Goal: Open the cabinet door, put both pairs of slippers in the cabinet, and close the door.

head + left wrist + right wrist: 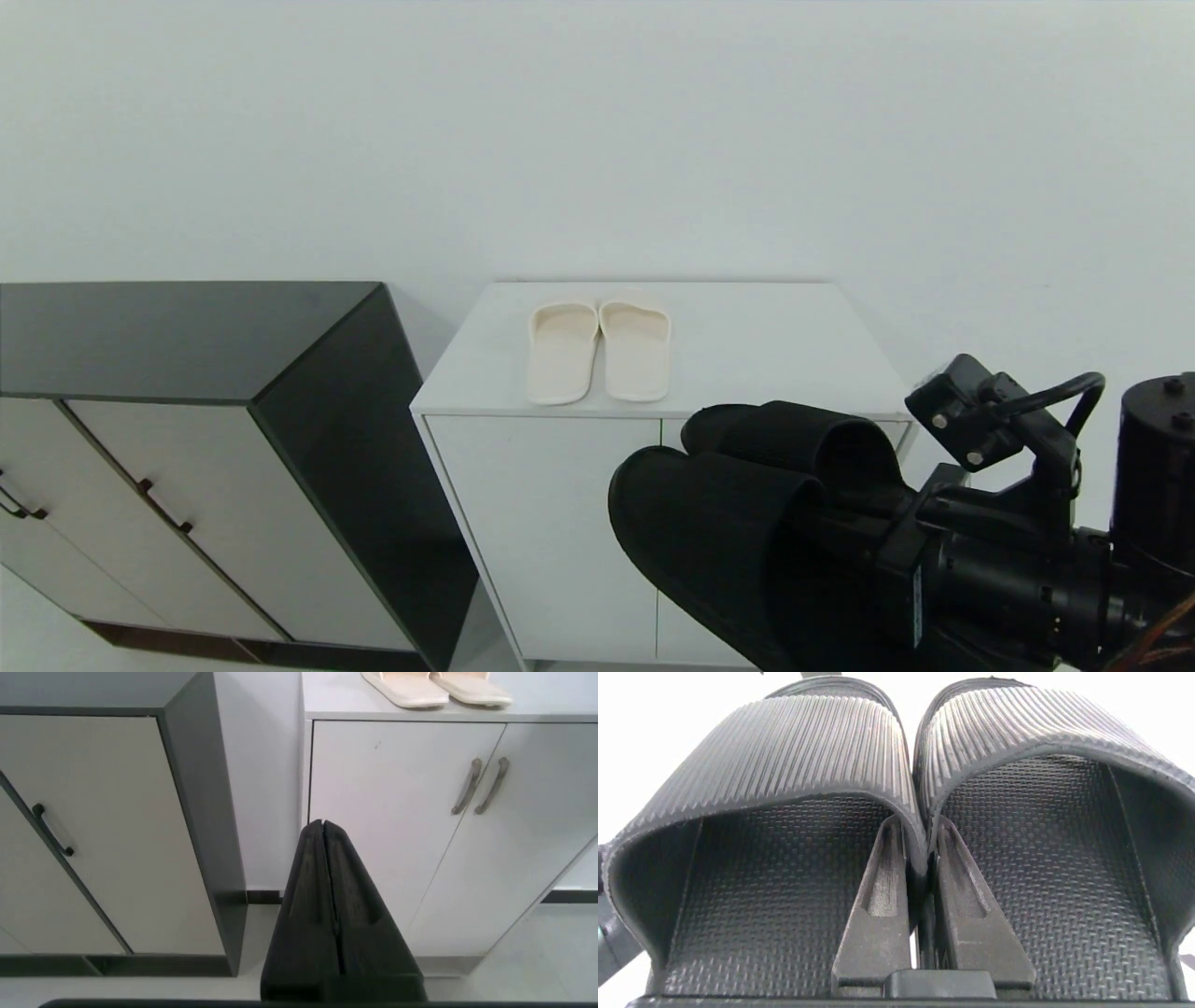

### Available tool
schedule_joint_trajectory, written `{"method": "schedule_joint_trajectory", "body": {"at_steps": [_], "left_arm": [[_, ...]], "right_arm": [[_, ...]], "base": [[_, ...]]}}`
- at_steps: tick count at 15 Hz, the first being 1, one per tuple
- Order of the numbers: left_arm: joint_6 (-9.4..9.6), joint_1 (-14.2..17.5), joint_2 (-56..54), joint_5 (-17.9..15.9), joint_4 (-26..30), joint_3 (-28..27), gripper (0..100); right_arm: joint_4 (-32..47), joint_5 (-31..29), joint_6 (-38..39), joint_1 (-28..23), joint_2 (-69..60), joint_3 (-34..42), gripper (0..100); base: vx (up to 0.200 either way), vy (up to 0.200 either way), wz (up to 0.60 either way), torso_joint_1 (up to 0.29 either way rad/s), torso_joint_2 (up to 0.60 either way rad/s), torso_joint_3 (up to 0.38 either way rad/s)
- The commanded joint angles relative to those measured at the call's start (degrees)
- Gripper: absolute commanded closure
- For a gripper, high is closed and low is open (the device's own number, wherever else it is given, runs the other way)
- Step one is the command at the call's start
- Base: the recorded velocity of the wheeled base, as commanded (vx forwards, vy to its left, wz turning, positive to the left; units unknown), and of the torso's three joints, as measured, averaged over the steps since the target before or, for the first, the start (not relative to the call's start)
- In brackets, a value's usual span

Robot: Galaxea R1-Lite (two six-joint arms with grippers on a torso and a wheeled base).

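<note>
right hand: clamped on the black slippers, its two fingers pinching the pair's inner side walls together. it hangs at about 4 o'clock in the head view, in the air in front of the white cabinet, with the toes pointing away from the wrist.
left hand: fingers pressed flat together, holding nothing. it sits low and faces the fronts of the two cabinets.
white cabinet: both doors are shut. two handles stand side by side at the middle seam, near the top of the doors.
cream slippers: side by side and touching on the cabinet top, near its front edge, at about 11 o'clock from the black pair, toes to 12 o'clock.
dark cabinet: at 9 o'clock of the white one, just beside it, doors shut. it looks to have no part in the job.
step: one pair is in the grip but there is nowhere to put it. opening the door is not yet done, so i judge that to be the step in hand.
next move: it probably falls to the free left hand. it would have to spread its fingers, close on one handle and swing that door out. meanwhile the right hand should keep the black pair out of the door's arc, since they hang close in front of the doors.
</note>
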Motion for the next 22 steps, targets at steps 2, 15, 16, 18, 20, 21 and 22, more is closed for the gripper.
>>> {"method": "schedule_joint_trajectory", "body": {"at_steps": [2,15,16,18,20,21,22], "left_arm": [[0.04,0.04,-0.01,0.0,0.0,0.0,100],[0.13,0.04,-0.01,0.0,0.0,0.0,100],[0.13,0.04,-0.01,0.0,0.0,0.0,100],[0.13,0.04,-0.01,0.0,0.0,0.0,100],[0.04,0.04,-0.01,0.09,0.0,0.0,100],[-0.04,0.04,-0.01,0.09,0.0,0.0,100],[0.13,0.04,-0.01,0.09,0.0,0.0,100]], "right_arm": [[-0.12,0.3,-0.14,-0.67,-0.13,0.63,100],[-0.21,0.74,-0.23,-0.93,-0.39,1.51,100],[-0.21,0.74,-0.23,-0.84,-0.39,1.51,100],[-0.21,0.65,-0.23,-0.84,-0.39,1.51,100],[-0.21,0.65,-0.23,-0.84,-0.48,1.6,100],[-0.21,0.65,-0.31,-0.84,-0.65,1.69,100],[-0.21,0.65,-0.31,-0.84,-0.65,1.69,100]], "base": [[0.0,0.0,0.0,0.0,0.0,0.0],[0.0,0.0,0.0,-0.065,0.16,0.086],[0.0,0.0,0.0,-0.232,0.56,0.31],[0.0,0.0,0.0,-0.229,0.55,0.315],[0.0,0.0,0.0,-0.22,0.54,0.325],[0.0,0.0,0.0,-0.212,0.53,0.305],[0.0,0.0,0.0,-0.207,0.52,0.31]]}}
